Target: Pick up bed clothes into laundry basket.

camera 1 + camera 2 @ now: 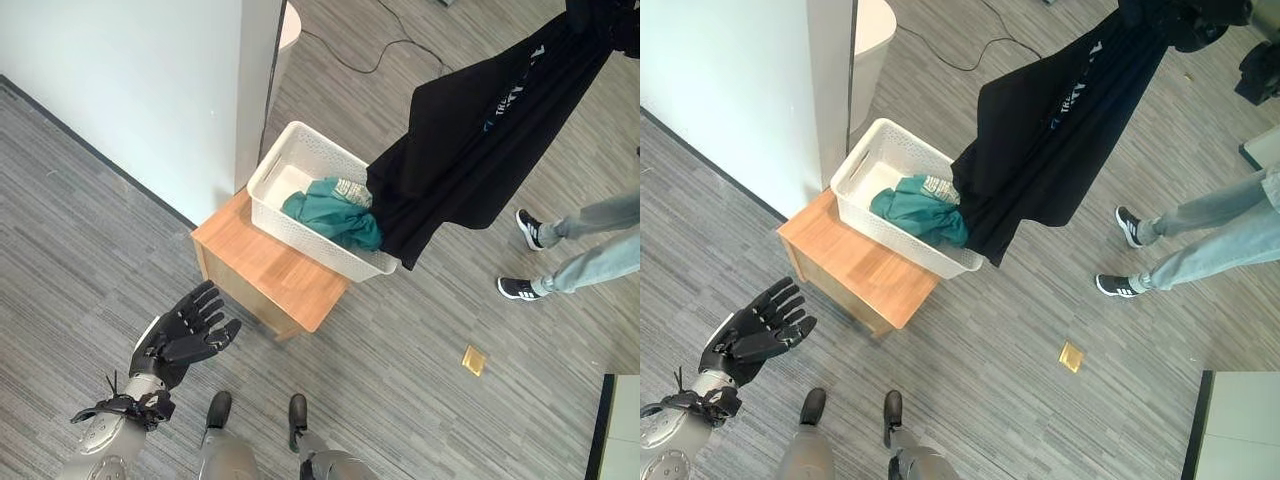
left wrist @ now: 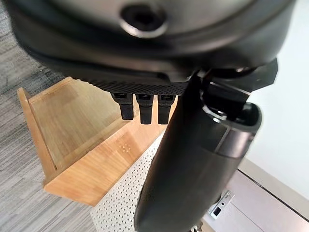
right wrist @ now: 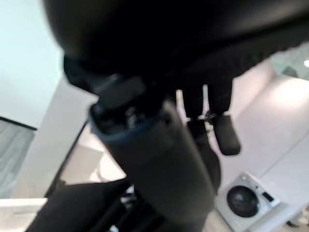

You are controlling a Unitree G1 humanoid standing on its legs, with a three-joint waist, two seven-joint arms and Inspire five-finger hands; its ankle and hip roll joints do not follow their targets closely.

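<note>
A large black cloth garment (image 1: pixel 480 140) hangs from the upper right, gripped at its top by the right hand (image 1: pixel 1160 12), whose fingers are bunched into the fabric; its lower edge drapes over the right end of the white perforated plastic laundry basket (image 1: pixel 290 165). That basket sits on a low light-wood counter (image 1: pixel 265 270) beside a white wall panel (image 1: pixel 150 90). Inside the basket, against the black garment, lies a crumpled teal cloth (image 1: pixel 335 212). The left hand (image 1: pixel 190 330) hovers below and left of the basket, fingers spread, holding nothing. A person's legs in grey trousers (image 1: pixel 590 245) stand right of the basket.
</note>
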